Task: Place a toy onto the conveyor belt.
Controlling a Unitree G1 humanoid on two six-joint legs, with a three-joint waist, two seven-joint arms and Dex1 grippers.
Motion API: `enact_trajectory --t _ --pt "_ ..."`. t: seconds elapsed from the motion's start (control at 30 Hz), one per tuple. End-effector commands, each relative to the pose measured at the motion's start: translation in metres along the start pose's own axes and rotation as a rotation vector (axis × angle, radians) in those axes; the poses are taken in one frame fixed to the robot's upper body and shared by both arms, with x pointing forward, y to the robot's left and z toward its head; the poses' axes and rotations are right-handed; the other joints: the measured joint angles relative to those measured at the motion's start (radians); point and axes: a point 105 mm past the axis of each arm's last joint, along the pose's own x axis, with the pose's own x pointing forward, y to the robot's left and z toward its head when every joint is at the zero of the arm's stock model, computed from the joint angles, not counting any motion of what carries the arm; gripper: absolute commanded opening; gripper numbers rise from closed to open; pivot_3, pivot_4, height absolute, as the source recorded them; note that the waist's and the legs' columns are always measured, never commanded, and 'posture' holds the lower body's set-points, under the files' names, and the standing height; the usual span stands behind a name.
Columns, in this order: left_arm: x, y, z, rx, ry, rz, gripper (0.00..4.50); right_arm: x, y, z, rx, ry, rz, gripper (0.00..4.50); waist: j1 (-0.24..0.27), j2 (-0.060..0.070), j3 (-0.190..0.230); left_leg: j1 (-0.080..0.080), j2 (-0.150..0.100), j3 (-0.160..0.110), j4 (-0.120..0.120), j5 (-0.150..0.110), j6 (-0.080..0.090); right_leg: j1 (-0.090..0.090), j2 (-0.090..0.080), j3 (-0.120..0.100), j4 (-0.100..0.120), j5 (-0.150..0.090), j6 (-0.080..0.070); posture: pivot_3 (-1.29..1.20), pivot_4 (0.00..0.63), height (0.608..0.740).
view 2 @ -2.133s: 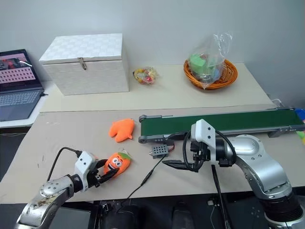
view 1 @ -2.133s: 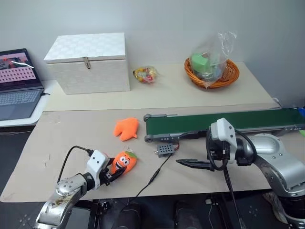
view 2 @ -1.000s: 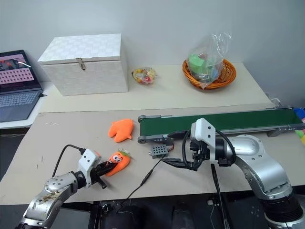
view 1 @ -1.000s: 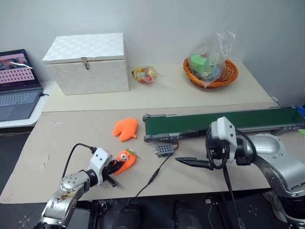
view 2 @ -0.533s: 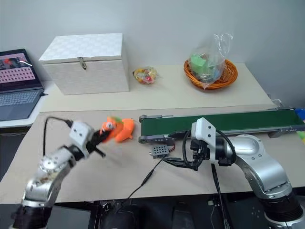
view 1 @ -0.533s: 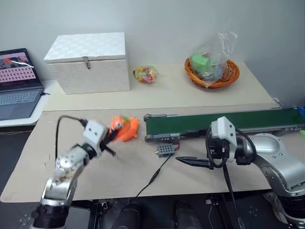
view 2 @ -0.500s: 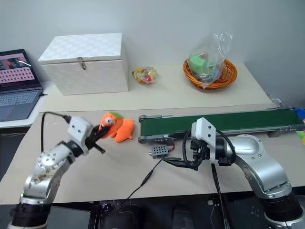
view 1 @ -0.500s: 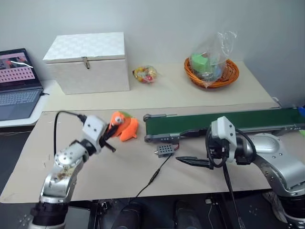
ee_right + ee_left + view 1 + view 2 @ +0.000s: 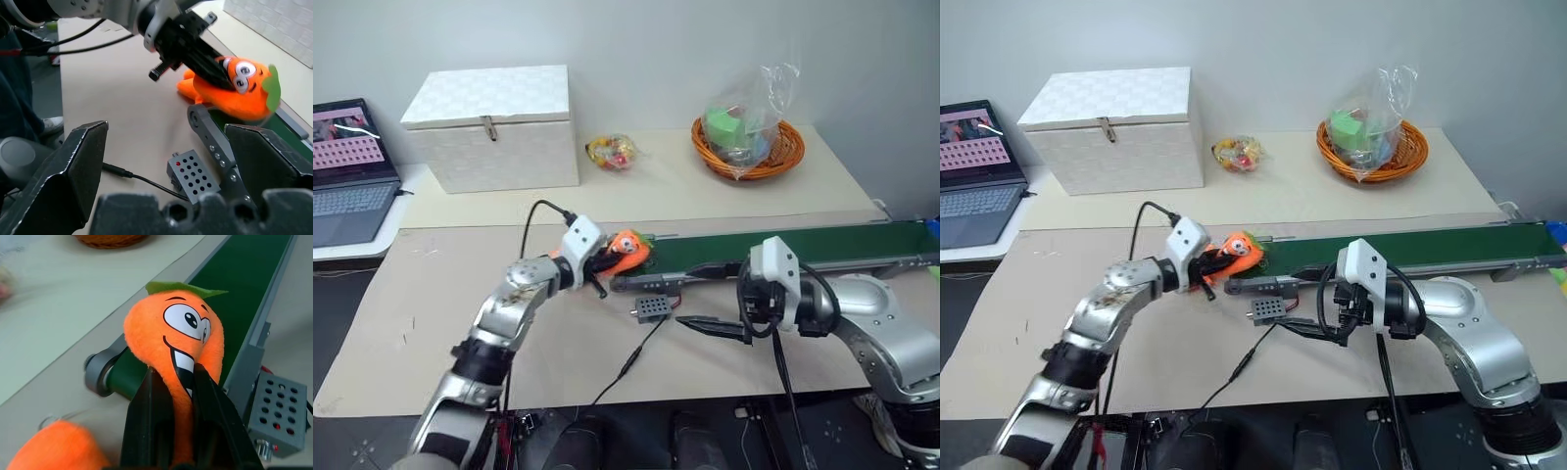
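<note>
Left claw (image 9: 607,257) pinches the toy (image 9: 628,251) over the conveyor belt's (image 9: 773,247) end, control box (image 9: 650,308) just beside.

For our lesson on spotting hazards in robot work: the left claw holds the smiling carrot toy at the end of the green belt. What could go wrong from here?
1. The left claw pinches the carrot toy by its narrow tip; the soft plush might slip.
2. It hangs over the conveyor belt end, by the roller; released now, it may roll off.
3. The plain orange plush lies just beside that end and could get nudged.
</note>
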Motion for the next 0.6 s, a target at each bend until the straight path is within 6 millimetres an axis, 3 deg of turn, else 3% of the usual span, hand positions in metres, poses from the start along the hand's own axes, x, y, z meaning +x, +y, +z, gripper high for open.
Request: enact_trajectory --t 0.03,0.1,0.13,0.3,0.6 --pt "0.010 -0.002 0.011 0.007 -0.042 -0.029 0.04 -0.004 -0.002 0.011 -0.049 -0.020 -0.024 4.50 -0.003 0.000 0.000 0.000 0.000 0.000 0.000 0.000 0.000 0.000 0.000 0.000 0.000 0.000 0.000 0.00 0.150 0.740" --pt "0.012 -0.002 0.011 0.015 -0.039 -0.032 0.94 -0.003 -0.001 0.011 -0.049 -0.022 -0.027 4.50 -0.004 0.000 0.000 0.000 0.000 0.000 0.000 0.000 0.000 0.000 0.000 0.000 0.000 0.000 0.000 0.00 0.150 0.740" --pt "0.013 -0.002 0.011 0.018 -0.039 -0.033 1.10 -0.003 -0.001 0.011 -0.049 -0.023 -0.027 4.50 -0.004 0.000 0.000 0.000 0.000 0.000 0.000 0.000 0.000 0.000 0.000 0.000 0.000 0.000 0.000 0.00 0.150 0.740" --pt "0.007 -0.004 0.019 0.052 -0.067 -0.042 2.94 -0.004 -0.001 0.010 -0.043 -0.020 -0.034 4.50 -0.001 0.000 0.000 0.000 0.000 0.000 0.000 0.000 0.000 0.000 0.000 0.000 0.000 0.000 0.000 0.00 0.150 0.740" --pt "-0.022 0.005 0.050 0.099 -0.180 0.010 2.94 -0.005 -0.002 0.009 -0.037 -0.016 -0.034 4.50 -0.002 0.000 0.000 0.000 0.000 0.000 0.000 0.000 0.000 0.000 0.000 0.000 0.000 0.000 0.000 0.00 0.150 0.740"
